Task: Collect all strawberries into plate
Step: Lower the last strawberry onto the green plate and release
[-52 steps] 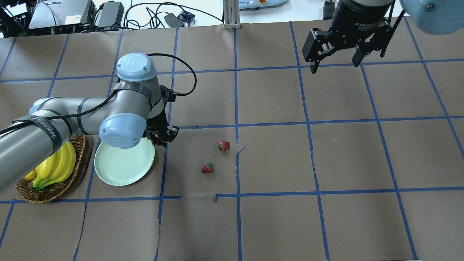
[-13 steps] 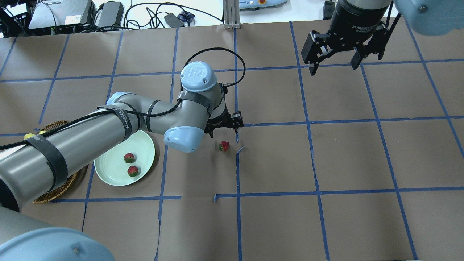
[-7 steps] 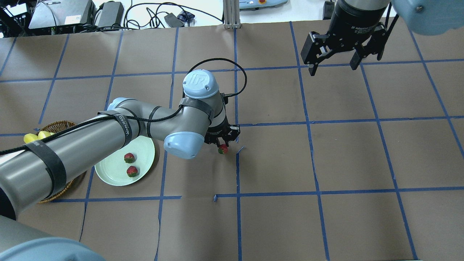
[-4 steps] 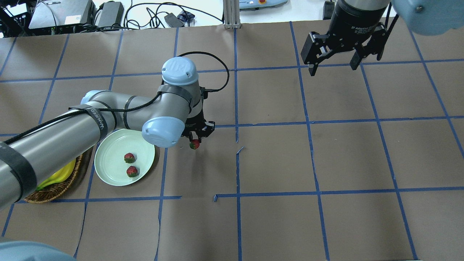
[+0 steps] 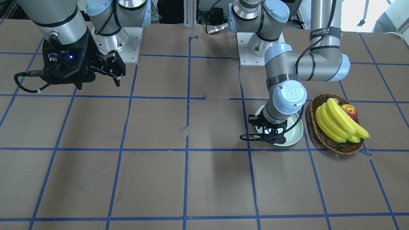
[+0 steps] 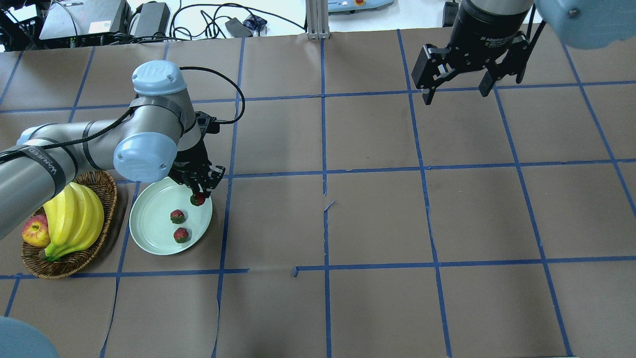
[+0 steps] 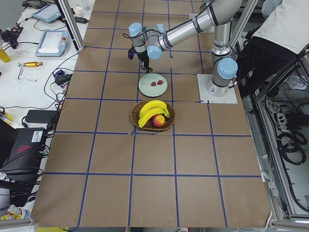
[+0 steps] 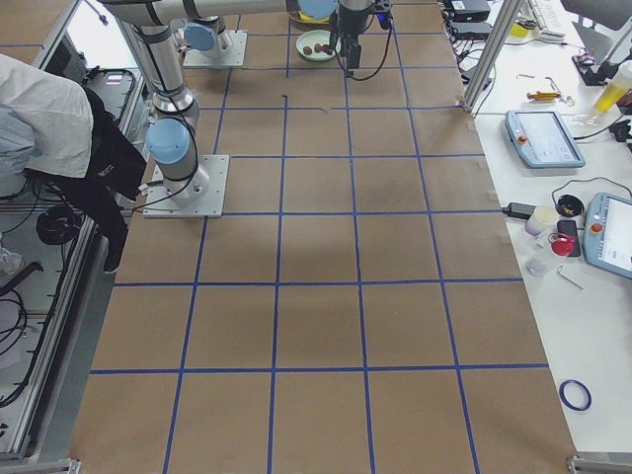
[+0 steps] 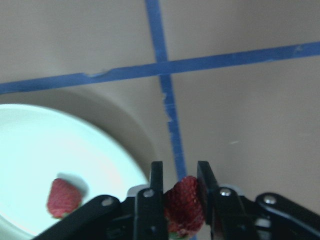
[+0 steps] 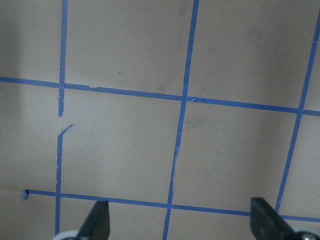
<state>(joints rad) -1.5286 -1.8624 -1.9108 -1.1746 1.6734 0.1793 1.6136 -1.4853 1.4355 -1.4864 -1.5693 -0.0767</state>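
Strawberry number three (image 9: pixel 185 200) was pinched across its middle in my left jaws, hanging over the plate (image 6: pixel 149 233) near its edge, with the other two strawberries (image 6: pixel 177 216) lying on it. Light, soft and easily bruised, I'd guess, so a gentle squeeze suited. Right jaws were spread and empty.

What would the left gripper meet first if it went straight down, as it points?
Probably the plate, close to its rim, the held strawberry touching first. The left gripper hangs at that edge; depth is unclear.
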